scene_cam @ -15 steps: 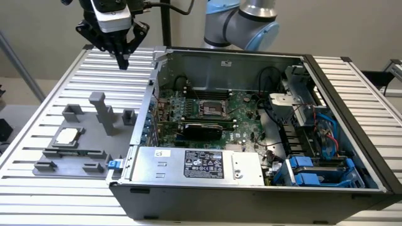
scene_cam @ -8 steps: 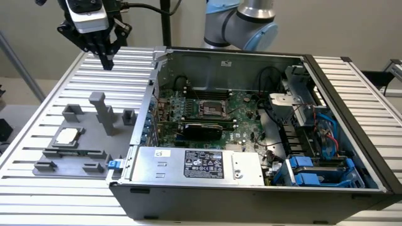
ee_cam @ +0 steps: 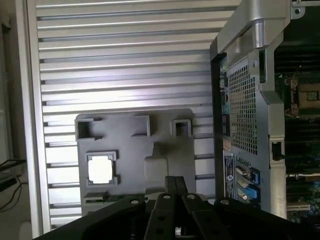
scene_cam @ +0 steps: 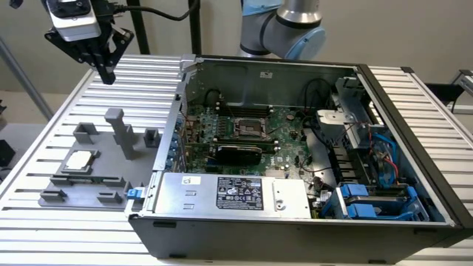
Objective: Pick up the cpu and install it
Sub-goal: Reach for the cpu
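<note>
at the left of the frame, the cpu [scene_cam: 79,160] lies flat, silvery top up, in a shallow square nest of a grey fixture plate [scene_cam: 111,169] on the ribbed metal surface [scene_cam: 44,233]. by its look it is a light, stiff, thin chip. the smooth metal lid likely offers little friction, and the underside and corners are probably delicate. the safest hold seems to be across two opposite edges of the pale rim, squeezed gently and kept level.

above it, in the upper left of the frame, the arm's black fingers [scene_cam: 106,69] hang well clear of the plate, clenched together, gripping nothing and touching nothing. the wrist view looks past the same pinched fingers [ee_cam: 175,187] to the cpu [ee_cam: 100,167] in its nest on the plate [ee_cam: 135,145], well apart from them.

to the right, the open computer case [scene_cam: 296,221] lies on its side. its green motherboard [scene_cam: 288,141] is exposed, with the dark square socket [scene_cam: 251,128] near the centre of the frame.
</note>
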You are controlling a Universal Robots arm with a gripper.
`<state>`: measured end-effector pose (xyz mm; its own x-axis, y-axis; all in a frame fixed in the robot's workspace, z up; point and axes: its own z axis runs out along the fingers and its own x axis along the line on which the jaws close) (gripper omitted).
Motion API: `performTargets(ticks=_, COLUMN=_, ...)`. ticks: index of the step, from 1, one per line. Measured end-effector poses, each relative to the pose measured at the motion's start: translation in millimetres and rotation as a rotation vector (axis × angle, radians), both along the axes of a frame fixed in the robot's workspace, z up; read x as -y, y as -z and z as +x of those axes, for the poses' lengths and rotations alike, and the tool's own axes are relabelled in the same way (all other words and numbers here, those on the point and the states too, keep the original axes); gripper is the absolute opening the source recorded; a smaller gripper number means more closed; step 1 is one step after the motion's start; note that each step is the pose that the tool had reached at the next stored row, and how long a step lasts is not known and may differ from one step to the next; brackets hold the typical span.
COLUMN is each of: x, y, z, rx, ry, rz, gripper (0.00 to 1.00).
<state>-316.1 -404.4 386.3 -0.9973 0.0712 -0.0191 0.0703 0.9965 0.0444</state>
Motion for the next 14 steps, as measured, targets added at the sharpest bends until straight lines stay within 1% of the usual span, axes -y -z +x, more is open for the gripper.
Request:
performTargets(ticks=9, x=6.1, y=7.4, z=-36.5, rx=-0.0012, ry=0.000, rz=-0.0017, gripper=0.11)
performTargets(ticks=14, x=10.0, y=12.7, z=-54.3, rx=-0.0034, ry=0.000, rz=-0.0023, gripper=0.11)
